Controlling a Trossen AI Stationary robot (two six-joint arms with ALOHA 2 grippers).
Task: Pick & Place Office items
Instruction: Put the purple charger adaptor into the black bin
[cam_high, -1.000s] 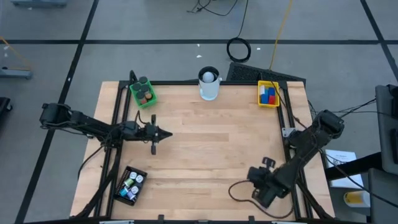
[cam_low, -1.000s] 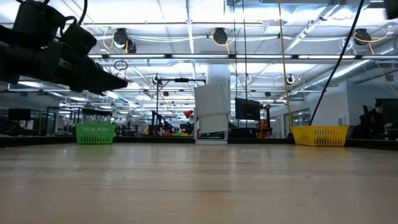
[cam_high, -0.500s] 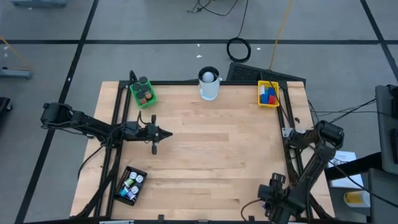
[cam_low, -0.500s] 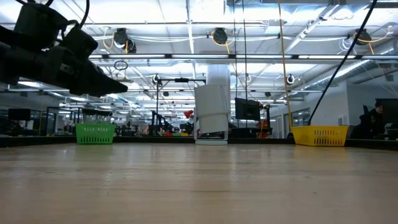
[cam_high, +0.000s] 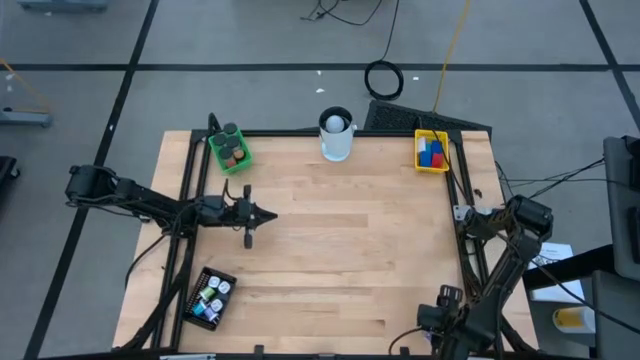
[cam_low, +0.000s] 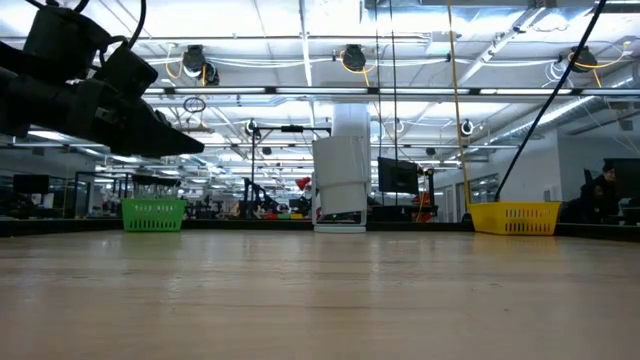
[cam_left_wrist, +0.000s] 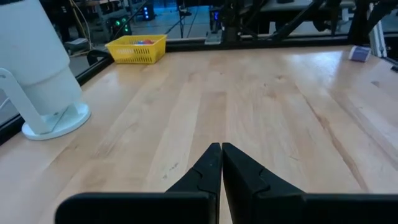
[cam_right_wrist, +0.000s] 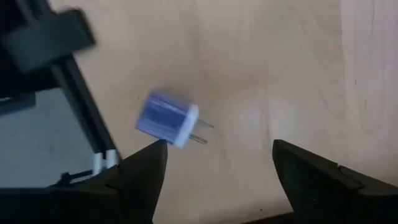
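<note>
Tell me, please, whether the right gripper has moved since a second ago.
Yes. In the high view the right gripper has pulled back from the wood toward the table's near right corner, away from the yellow tray.

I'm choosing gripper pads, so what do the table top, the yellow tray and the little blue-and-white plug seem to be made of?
Table top: pale wood, matte, with visible grain and plank seams.
Yellow tray: probably moulded plastic, with slotted, basket-like walls.
Blue-and-white plug: seemingly smooth plastic body with thin prongs, likely metal; blur leaves this open.
</note>
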